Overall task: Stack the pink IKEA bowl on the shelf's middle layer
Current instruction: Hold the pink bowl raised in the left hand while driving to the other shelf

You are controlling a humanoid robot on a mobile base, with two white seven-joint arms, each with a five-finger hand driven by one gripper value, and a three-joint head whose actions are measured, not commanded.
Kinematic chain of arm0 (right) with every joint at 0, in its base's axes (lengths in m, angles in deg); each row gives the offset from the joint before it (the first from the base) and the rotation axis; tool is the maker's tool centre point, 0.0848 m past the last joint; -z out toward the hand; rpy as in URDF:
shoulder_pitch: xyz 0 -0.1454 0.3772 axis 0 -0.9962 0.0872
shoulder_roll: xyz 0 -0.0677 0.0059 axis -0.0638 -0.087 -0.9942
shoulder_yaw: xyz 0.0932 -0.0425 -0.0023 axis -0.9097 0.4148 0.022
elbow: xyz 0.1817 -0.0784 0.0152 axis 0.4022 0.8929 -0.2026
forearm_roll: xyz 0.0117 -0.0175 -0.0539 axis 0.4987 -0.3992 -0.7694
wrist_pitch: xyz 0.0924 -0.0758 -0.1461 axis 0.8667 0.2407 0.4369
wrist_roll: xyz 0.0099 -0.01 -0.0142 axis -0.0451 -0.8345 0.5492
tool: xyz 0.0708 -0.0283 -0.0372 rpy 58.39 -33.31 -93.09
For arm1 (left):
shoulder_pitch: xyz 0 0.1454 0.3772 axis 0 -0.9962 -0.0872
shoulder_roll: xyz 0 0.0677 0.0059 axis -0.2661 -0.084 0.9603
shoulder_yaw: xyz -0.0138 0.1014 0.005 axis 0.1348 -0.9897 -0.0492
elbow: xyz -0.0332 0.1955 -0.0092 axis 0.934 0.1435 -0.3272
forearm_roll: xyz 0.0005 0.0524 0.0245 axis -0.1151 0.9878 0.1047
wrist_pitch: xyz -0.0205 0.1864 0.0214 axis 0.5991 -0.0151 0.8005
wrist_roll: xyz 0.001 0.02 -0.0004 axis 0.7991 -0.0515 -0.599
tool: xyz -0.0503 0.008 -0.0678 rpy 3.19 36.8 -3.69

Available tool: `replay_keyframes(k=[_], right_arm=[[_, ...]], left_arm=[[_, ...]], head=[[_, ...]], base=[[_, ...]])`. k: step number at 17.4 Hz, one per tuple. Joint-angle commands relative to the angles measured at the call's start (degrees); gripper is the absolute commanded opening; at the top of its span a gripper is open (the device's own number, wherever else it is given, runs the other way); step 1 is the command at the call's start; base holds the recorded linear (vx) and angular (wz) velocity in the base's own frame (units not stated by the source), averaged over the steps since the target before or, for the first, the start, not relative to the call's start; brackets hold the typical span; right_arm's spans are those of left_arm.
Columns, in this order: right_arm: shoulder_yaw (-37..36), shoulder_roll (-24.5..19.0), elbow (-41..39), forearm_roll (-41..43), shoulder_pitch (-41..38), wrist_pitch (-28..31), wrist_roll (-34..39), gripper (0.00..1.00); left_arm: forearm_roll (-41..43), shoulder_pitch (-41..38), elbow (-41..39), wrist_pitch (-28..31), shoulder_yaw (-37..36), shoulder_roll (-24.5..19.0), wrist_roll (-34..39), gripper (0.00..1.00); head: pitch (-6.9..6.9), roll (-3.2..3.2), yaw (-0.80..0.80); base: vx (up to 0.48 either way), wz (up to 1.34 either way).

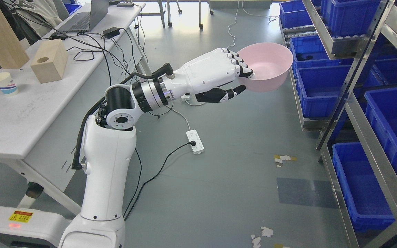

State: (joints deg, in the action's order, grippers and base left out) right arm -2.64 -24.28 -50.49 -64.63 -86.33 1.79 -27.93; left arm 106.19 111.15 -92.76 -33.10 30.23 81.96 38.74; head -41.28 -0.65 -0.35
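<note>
White and bulky, the robot's left arm (109,165) rises from the lower left edge, bends at a black-and-silver elbow joint and reaches out to the right over the grey floor. Its left hand (215,77) grips the pink plastic bowl (265,70) by the near rim: the black-tipped fingers (240,65) hook over the edge into the bowl, while the thumb presses from below against the outer wall. Held this way, the bowl hangs in the air, tipped slightly toward the camera, just beside the metal shelf rack (350,79) on the right and not yet on any of its layers. That rack carries rows of blue plastic bins (388,117) on slanted levels. Below the arm, a white power strip (195,141) lies on the floor with a black cable plugged into it, and scraps of torn tape dot the floor nearer the rack. On the left stands a white table (19,117) bearing a light wooden block with a round hole (49,61), a paper cup (4,82), a laptop (88,17) and tangled black cables.
</note>
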Motion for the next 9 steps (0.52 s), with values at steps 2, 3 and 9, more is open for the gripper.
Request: replay_keyframes(k=[2, 3, 9], right_arm=[[0.0, 1.0, -1.0, 0.0, -0.3, 0.0, 0.0, 1.0], [0.0, 1.0, -1.0, 0.0, -0.2, 0.0, 0.0, 1.0], [0.0, 1.0, -1.0, 0.0, -0.2, 0.0, 0.0, 1.0]], left_arm=[[-2.0, 0.4, 0.1, 0.0, -3.5, -1.0, 0.2, 0.03], [-2.0, 0.4, 0.1, 0.0, -3.6, -1.0, 0.2, 0.03], [-2.3, 0.8, 0.2, 0.0, -5.6, -1.0, 1.9, 0.03]], head=[[0.0, 0.0, 0.0], [0.0, 0.0, 0.0], [0.0, 0.0, 0.0]], base=[[0.26, 0.05], [0.234, 0.04], [0.139, -0.09]])
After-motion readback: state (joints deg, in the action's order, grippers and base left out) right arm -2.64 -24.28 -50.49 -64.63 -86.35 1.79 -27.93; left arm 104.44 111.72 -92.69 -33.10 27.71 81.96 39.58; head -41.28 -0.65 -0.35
